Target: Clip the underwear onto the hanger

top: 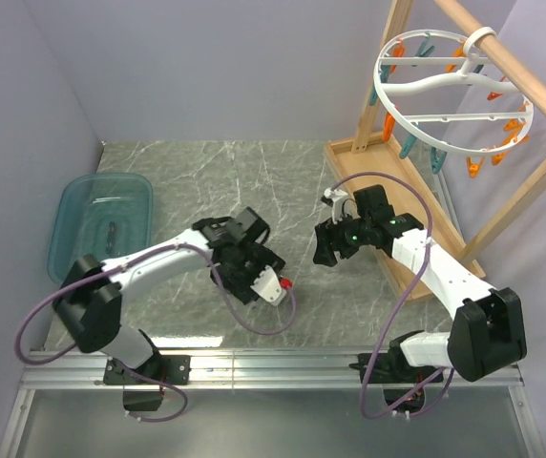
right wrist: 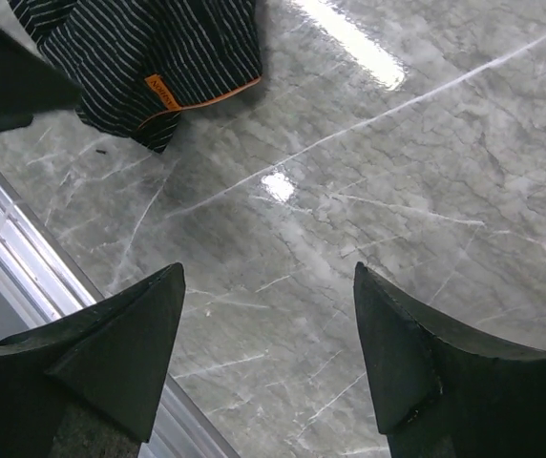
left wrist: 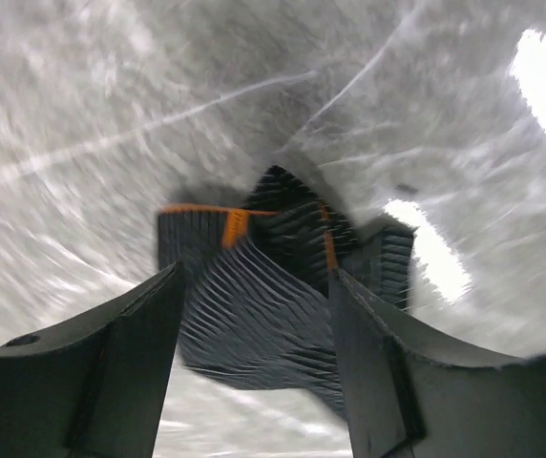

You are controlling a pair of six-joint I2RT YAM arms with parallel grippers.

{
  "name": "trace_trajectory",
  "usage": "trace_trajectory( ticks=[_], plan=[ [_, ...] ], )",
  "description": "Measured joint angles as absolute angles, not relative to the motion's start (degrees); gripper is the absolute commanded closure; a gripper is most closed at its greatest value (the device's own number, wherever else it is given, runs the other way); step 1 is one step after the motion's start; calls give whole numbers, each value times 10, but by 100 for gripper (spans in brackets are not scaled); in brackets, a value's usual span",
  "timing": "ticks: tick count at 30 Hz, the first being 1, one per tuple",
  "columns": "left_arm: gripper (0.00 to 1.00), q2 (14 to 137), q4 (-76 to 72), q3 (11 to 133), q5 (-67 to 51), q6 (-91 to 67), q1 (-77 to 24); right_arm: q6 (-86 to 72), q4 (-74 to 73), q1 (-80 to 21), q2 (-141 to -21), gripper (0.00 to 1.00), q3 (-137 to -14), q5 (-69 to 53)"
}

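The underwear [left wrist: 254,315] is black, finely striped fabric with orange trim, lying crumpled on the marble table. My left gripper [left wrist: 254,279] hovers just over it, open, with the cloth showing in the gap between its fingers and not pinched. Seen from the top, that gripper [top: 251,267] covers most of the garment. My right gripper [right wrist: 268,272] is open over bare table, holding nothing, to the right of the underwear [right wrist: 149,57]; from above it [top: 328,246] is at mid-table. The white round hanger [top: 450,91] hangs at the top right, carrying orange and teal clothespins.
A wooden frame rack [top: 531,181] holds the hanger, its base [top: 349,153] resting on the table's right side. A teal plastic bin [top: 101,224] sits at the left. The metal rail [right wrist: 25,248] marks the table's near edge.
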State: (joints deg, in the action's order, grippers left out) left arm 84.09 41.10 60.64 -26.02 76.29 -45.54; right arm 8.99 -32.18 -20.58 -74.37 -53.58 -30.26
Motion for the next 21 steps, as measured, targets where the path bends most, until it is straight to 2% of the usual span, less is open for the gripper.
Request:
trace_trajectory(
  ticks=[6, 15, 17, 19, 21],
  plan=[
    [37, 935, 497, 717, -171, 878, -521, 79, -322, -162, -744, 22, -536, -319],
    [44, 993, 552, 730, -91, 923, -543, 73, -325, -132, -734, 22, -536, -330],
    [64, 1004, 557, 730, -79, 919, -545, 73, -326, -131, -730, 22, -536, -331],
    [79, 1023, 565, 736, -71, 908, -547, 73, -326, -130, -727, 22, -536, -333],
    [83, 1040, 577, 751, -69, 896, -547, 73, -326, -128, -721, 22, -534, -333]
  ],
)
